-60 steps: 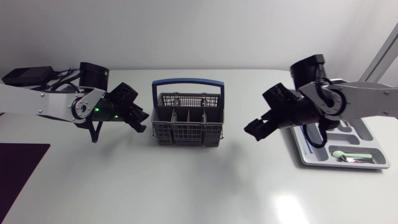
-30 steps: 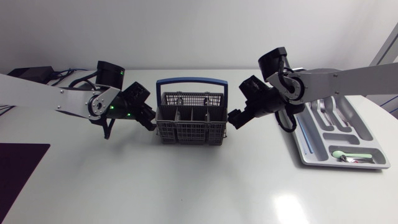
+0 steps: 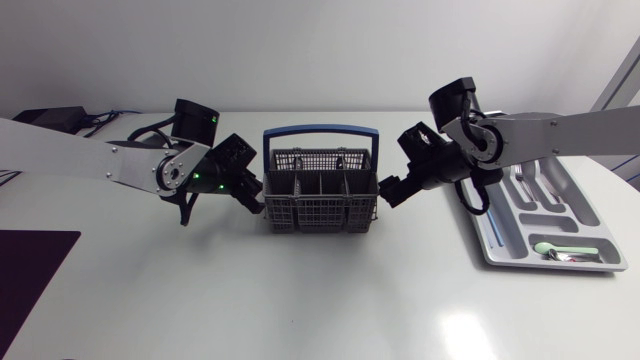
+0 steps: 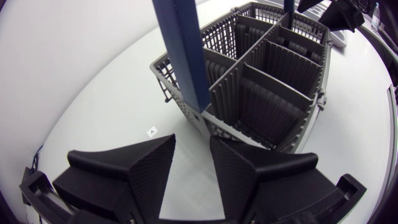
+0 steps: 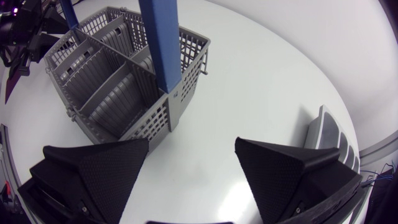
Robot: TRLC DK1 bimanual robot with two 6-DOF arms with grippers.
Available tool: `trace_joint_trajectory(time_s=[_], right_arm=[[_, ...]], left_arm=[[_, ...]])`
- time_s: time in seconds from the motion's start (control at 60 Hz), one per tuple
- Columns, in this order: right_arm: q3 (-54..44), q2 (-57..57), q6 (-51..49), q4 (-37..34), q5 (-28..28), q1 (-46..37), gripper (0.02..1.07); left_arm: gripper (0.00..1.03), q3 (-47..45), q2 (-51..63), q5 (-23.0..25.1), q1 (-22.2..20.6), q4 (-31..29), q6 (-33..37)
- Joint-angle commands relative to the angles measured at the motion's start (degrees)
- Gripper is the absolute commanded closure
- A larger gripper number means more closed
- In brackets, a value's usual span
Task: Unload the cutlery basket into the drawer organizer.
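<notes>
The grey cutlery basket (image 3: 320,195) with its blue handle (image 3: 320,130) stands mid-table; no cutlery shows in its compartments (image 4: 273,93). My left gripper (image 3: 254,197) sits at the basket's left end, open with a narrow gap (image 4: 193,171) and nothing between its fingers; the basket's end wall (image 4: 205,118) is just ahead of it. At the basket's right end my right gripper (image 3: 391,191) is open wide (image 5: 193,168) and empty, with the basket (image 5: 124,87) just ahead. The grey drawer organizer (image 3: 495,245) lies at the right, holding forks (image 3: 522,178) and a green spoon (image 3: 560,248).
A corner of the organizer (image 5: 326,130) shows beside my right gripper. A dark mat (image 3: 30,275) lies at the table's left front edge. White tabletop (image 3: 320,300) stretches in front of the basket.
Both arms have swung in toward the basket, the left from the left and the right from over the organizer. The basket now stands slightly further right.
</notes>
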Motion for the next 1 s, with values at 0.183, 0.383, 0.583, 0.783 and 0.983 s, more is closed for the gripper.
trace_joint_trajectory(time_s=[0.183, 0.383, 0.583, 0.783, 0.983], right_arm=[[-2.4, -0.9, 0.8, 0.6, -1.5, 1.7, 0.07], [-2.2, -0.2, 0.8, 0.6, 0.8, 1.2, 0.07], [-3.0, -0.6, 0.9, 0.3, 2.1, 0.2, 0.07], [-5.3, -3.1, 0.8, 0.3, 4.0, -1.2, 0.07], [-8.0, -10.0, 0.2, 0.1, 6.7, -4.1, 0.07]], left_arm=[[0.61, 0.8, 0.6, 1.5, -3.1, 0.0, -1.5], [0.60, -0.4, -0.5, 1.5, -1.7, 0.2, -1.4], [0.56, -2.4, -4.0, 1.5, 1.3, 0.2, -1.4], [0.46, -5.5, -8.9, 1.5, 5.2, 0.7, -1.2], [0.04, -9.6, -16.5, 1.5, 8.4, 1.3, -1.4]])
